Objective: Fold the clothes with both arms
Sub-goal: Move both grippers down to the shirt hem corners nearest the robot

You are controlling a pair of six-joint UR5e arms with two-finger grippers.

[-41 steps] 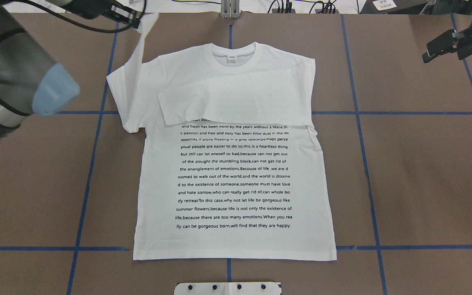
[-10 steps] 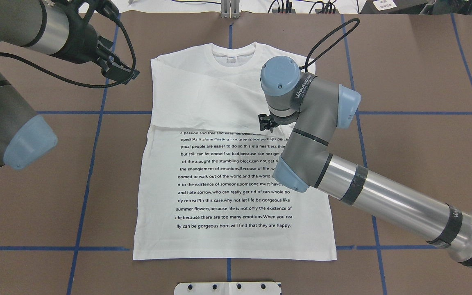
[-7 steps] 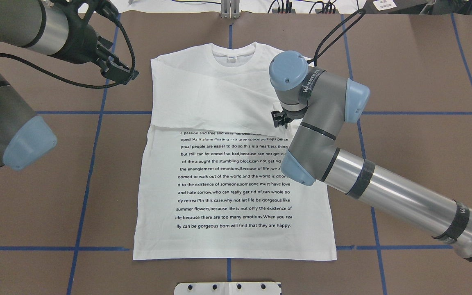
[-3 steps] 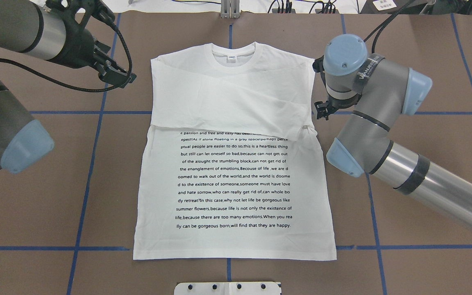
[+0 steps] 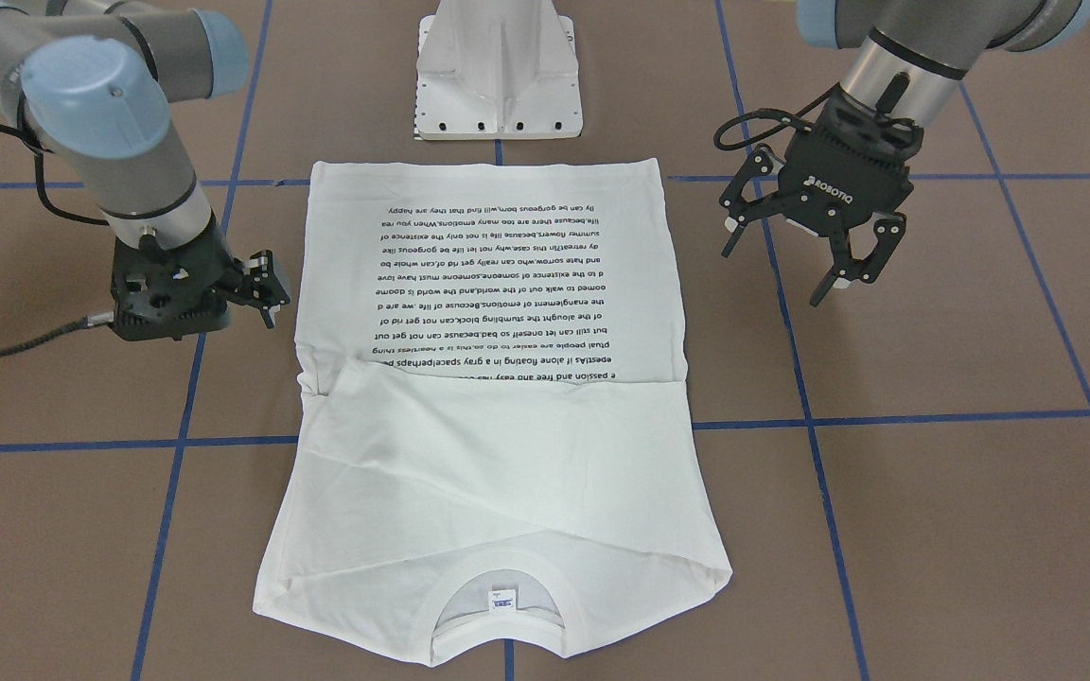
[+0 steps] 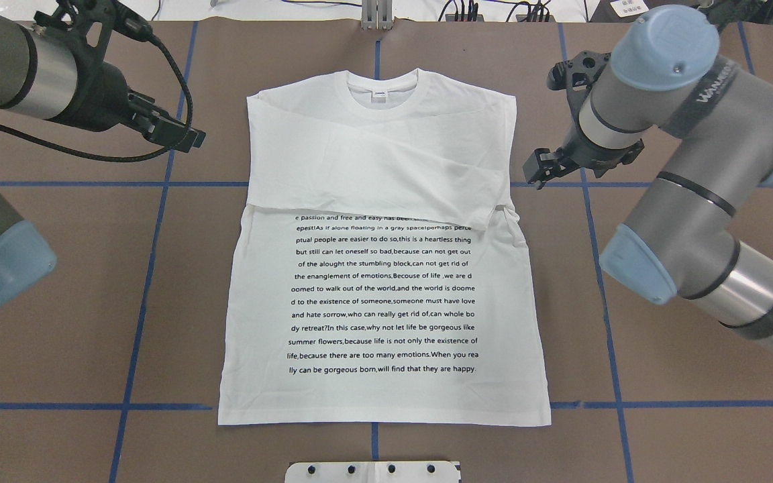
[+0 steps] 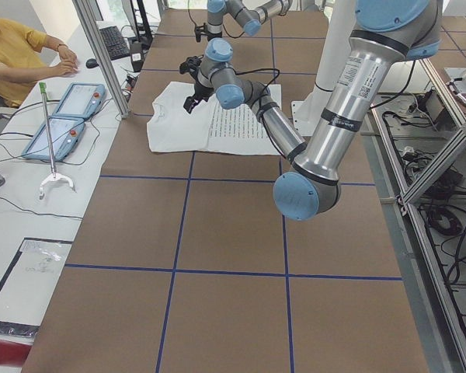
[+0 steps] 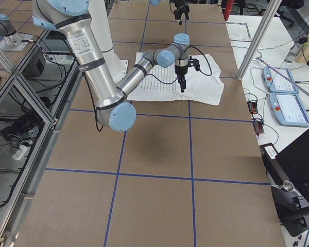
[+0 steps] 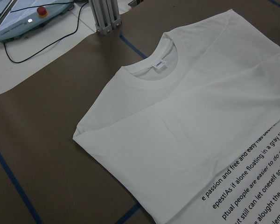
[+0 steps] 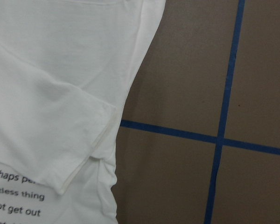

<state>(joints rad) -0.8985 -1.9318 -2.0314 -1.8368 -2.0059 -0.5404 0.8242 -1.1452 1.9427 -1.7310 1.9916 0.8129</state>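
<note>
The shirt [image 6: 386,295] lies flat on the table [image 6: 58,349] between both grippers, inward of each; its long axis, collar to hem, runs crosswise to the line joining them; sleeves are folded over the chest, text showing below; the right gripper [image 6: 537,169], open and empty, hovers just beside its edge, nearer; the left gripper [image 5: 782,274], spread wide and empty, stands further off.

Both silver-grey tubes, lt-blue caps, blk cables: left arm [image 6: 24,67], right arm [image 6: 695,141].
</note>
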